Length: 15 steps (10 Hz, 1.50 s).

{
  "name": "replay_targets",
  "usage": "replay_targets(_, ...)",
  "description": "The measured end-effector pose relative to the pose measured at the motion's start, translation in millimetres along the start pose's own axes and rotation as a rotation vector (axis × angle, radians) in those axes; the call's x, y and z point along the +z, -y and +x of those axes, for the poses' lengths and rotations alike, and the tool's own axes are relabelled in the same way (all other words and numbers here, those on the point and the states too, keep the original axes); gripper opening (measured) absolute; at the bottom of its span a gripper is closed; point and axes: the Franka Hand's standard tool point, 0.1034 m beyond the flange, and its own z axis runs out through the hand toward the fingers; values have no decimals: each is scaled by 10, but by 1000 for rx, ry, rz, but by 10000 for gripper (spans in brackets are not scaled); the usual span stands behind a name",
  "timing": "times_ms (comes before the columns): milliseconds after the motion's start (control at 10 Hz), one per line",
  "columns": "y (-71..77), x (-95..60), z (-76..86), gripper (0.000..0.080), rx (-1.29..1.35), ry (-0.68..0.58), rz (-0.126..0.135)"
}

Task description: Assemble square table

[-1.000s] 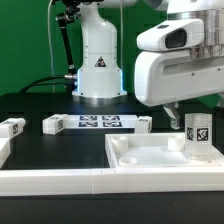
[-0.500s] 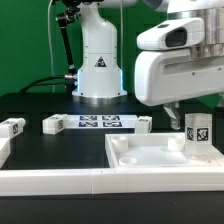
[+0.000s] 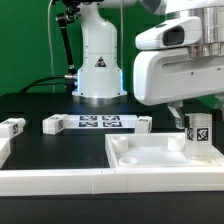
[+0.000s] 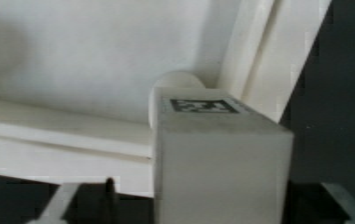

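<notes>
jaws — closing on upright leg point(image 3: 199, 137) | leg at slab point(image 3: 140, 155) corner

leg point(image 3: 198, 136): white, black-white tag | slab point(image 3: 150, 160): white | worktop point(image 3: 60, 146): black

black table point(image 3: 60, 150) carries slab point(image 3: 116, 150), loose legs point(image 3: 52, 124), marker board point(image 3: 100, 122), border rail point(image 3: 60, 181).

The arm point(image 3: 97, 55) rises from its base and reaches over to the exterior view's right, where the end effector point(image 3: 183, 113) points downward, one grey finger point(image 3: 174, 110) showing, its grip seemingly unclear.
</notes>
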Motion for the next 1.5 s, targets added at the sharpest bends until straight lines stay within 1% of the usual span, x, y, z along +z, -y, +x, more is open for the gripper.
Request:
replay_targets(100, 0, 0, 0, 390, 0, 0, 0)
replay_targets(200, 0, 0, 0, 290, 0, 0, 0)
replay_targets(500, 0, 0, 0, 290, 28, 0, 1)
replay_targets(600, 3, 3, -2, 290, 93, 2, 5)
replay_targets(700, -5, 6, -3, 290, 250, 8, 14)
replay_targets(1000, -26, 11, -4, 291, 527, 10, 20)
replay_targets(1500, -42, 17, -8, 291, 920, 13, 8)
